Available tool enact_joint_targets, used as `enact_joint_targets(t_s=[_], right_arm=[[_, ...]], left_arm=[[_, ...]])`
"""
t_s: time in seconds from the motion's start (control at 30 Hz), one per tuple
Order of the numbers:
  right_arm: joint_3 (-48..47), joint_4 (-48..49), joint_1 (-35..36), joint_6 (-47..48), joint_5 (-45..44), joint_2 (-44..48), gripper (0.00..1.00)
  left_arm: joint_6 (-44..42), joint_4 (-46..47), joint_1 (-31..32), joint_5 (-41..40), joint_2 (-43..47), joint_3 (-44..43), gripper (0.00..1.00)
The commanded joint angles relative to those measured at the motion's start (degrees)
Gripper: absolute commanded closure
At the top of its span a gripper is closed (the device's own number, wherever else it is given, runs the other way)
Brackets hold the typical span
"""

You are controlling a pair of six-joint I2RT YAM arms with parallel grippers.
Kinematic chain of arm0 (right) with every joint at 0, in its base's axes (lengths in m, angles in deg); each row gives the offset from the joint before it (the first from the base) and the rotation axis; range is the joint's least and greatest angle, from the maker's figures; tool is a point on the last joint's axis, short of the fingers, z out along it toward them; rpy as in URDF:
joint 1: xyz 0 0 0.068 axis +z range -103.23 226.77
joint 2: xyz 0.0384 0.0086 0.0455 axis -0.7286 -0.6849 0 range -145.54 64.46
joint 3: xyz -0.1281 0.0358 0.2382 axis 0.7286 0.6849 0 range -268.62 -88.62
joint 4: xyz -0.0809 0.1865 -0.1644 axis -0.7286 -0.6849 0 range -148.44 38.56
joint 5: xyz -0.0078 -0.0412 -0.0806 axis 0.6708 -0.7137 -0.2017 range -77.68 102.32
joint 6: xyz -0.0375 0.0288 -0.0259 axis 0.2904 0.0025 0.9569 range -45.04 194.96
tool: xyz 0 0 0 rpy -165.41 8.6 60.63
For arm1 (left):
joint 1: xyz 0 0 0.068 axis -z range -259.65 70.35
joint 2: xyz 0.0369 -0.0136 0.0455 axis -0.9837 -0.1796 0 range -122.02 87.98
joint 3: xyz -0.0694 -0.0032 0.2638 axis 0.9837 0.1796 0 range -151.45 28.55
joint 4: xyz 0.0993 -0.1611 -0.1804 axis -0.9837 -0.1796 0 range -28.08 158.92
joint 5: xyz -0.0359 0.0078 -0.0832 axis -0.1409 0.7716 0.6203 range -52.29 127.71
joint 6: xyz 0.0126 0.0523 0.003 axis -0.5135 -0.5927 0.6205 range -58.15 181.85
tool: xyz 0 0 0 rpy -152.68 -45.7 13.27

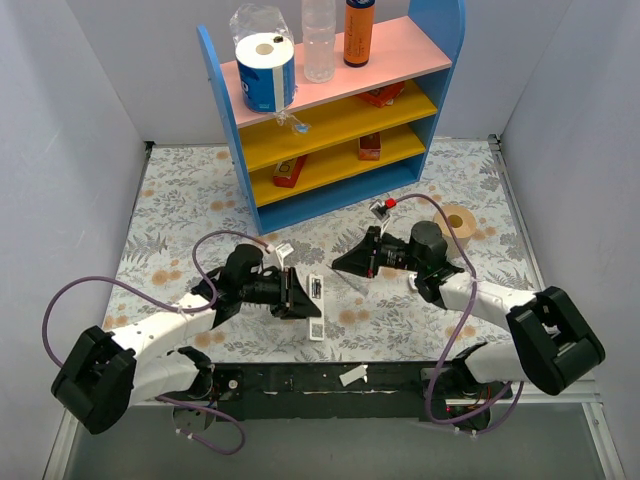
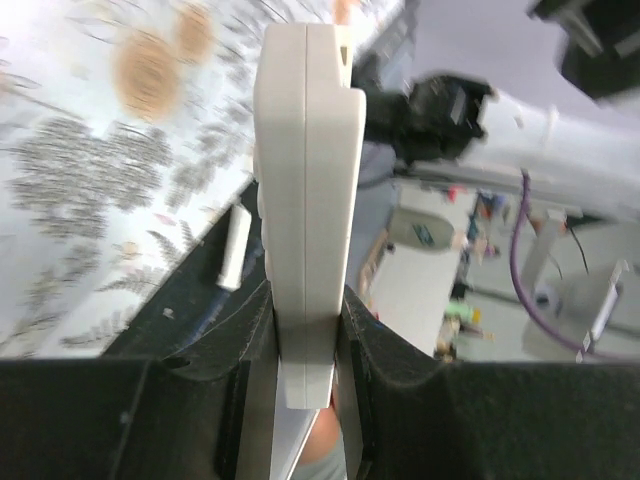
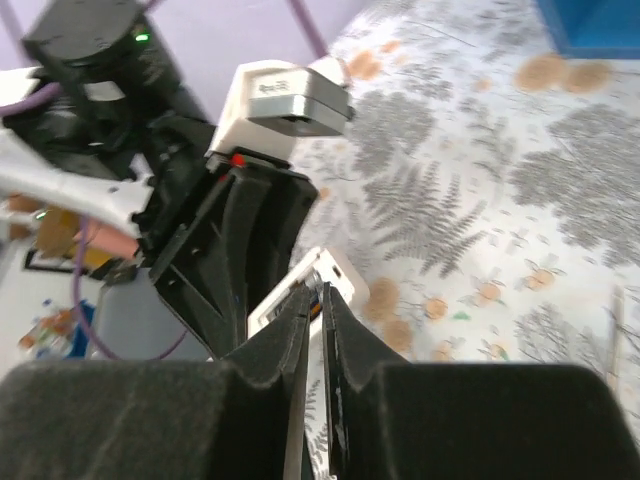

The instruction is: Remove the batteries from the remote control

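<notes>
While the batteries are too small to make out, dark marks are showing on the face of the white remote [image 1: 316, 290], which is held in the air above the front middle of the flowered table [image 1: 180, 210]. The left gripper [image 1: 300, 293] is gripping the remote [image 2: 305, 200] by one end, fingers [image 2: 230, 340] clamped on its two flat faces. The right gripper [image 1: 340, 265] is pointing at it from the right, fingers [image 3: 285, 330] pressed almost together, tips just beside the remote [image 3: 322, 272]; cannot tell if they are touching it or pinching anything. A small white flat piece [image 1: 317, 331] is lying on the black bar at the table's front edge. A blue and yellow shelf [image 1: 340, 130] is standing at the back.
</notes>
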Motion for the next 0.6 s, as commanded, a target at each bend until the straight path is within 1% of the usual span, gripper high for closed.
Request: enact_joint_targets(t_s=[0.0,0.03,0.07,0.1,0.13,0.17,0.2,0.27,0.3,0.37,0.4,0.47,0.5,0.57], right_arm=[[-7.4,-30.1,-0.3,12.2,-13.2,4.9,0.78],[-8.6,-38.5,-0.3,13.7,-15.1,6.0,0.75],[-10.4,-43.3,-0.2,15.5,-16.9,6.5,0.72],[-11.2,-47.3,-0.1,15.9,-20.6,6.9,0.65],[-11.9,-51.0,0.2,16.0,-22.3,7.4,0.64],[-12.7,-58.7,0.6,15.4,-23.9,7.6,0.63],[-12.5,-61.1,2.6,15.3,-26.3,8.0,0.60],[-11.7,-65.8,6.0,15.1,-28.4,9.8,0.57],[-11.1,-67.3,10.1,14.0,-31.2,10.5,0.53],[-11.0,-70.0,14.1,12.5,-33.6,11.8,0.51],[-11.1,-73.0,17.9,9.9,-36.3,12.1,0.49],[-11.4,-74.9,21.8,7.7,-39.1,12.9,0.46],[-11.6,-75.5,25.9,7.1,-42.0,13.3,0.40],[-12.2,-76.3,30.0,5.3,-44.4,14.3,0.35]], left_arm=[[-3.3,-13.8,-3.0,-12.8,0.2,-4.2,1.00],[-3.2,-15.2,-3.7,-14.3,0.5,-4.4,1.00],[-3.0,-18.0,-5.5,-16.7,0.7,-4.4,1.00],[-3.0,-19.0,-6.7,-17.3,0.8,-4.4,1.00],[-3.1,-19.9,-8.0,-17.5,0.8,-4.3,1.00],[-3.2,-21.4,-10.4,-18.4,1.0,-4.2,1.00],[-4.0,-22.2,-11.3,-19.0,1.1,-4.4,1.00],[-5.3,-23.9,-13.4,-19.7,1.5,-4.8,1.00],[-6.2,-24.2,-14.0,-19.5,1.5,-5.1,1.00],[-7.2,-24.8,-15.4,-19.1,0.9,-5.8,1.00],[-7.8,-25.3,-15.9,-19.1,0.5,-6.2,1.00],[-9.1,-26.6,-16.7,-19.8,-0.4,-7.3,1.00],[-9.7,-26.9,-16.9,-20.0,-0.6,-7.6,1.00],[-10.8,-27.1,-17.6,-20.2,-0.6,-8.2,1.00]])
